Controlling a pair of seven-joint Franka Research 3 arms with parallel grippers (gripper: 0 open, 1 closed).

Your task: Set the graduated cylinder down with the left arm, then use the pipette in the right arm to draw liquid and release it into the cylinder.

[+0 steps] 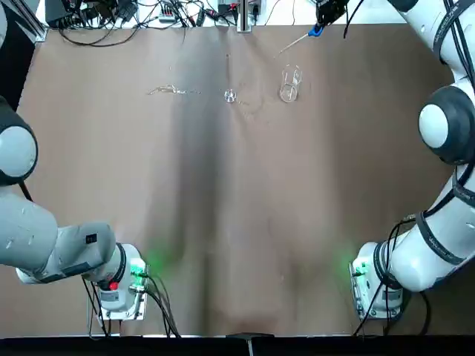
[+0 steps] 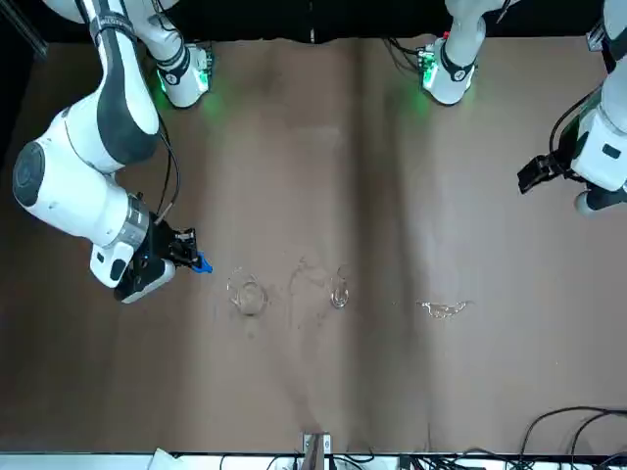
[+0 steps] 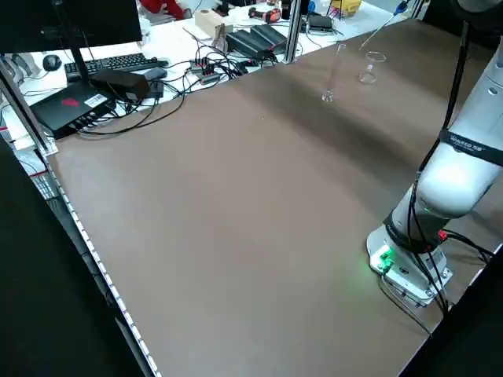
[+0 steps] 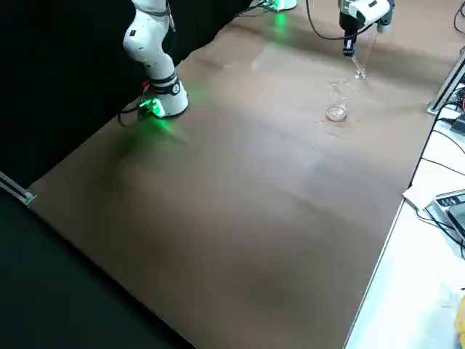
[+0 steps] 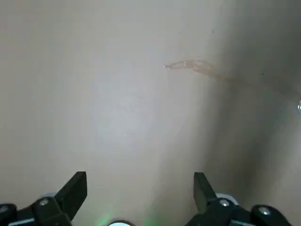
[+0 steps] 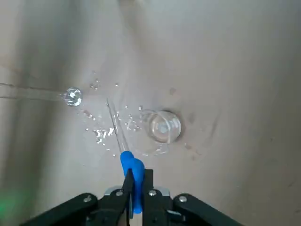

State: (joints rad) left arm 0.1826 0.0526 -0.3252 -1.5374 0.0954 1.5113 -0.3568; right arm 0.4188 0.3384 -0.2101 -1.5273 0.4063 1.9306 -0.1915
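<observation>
The graduated cylinder (image 1: pixel 229 95) is already standing on the desk (image 1: pixel 237 222), just beside the beaker (image 1: pixel 289 83). The left pincer (image 5: pixel 140 188) is hanging empty with its fingers spread, off at the side. The right pincer (image 6: pixel 134 186) is pinching the pipette (image 6: pixel 131 175) by its blue bulb, raised near the beaker. I'd be lining the stem up straight over that narrow mouth before squeezing, since drops are sitting on the desk.

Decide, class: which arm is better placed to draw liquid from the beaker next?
Right. Its claw holds the pipette above the beaker, near the standing graduated cylinder. The left claw is open, empty, far off.
</observation>
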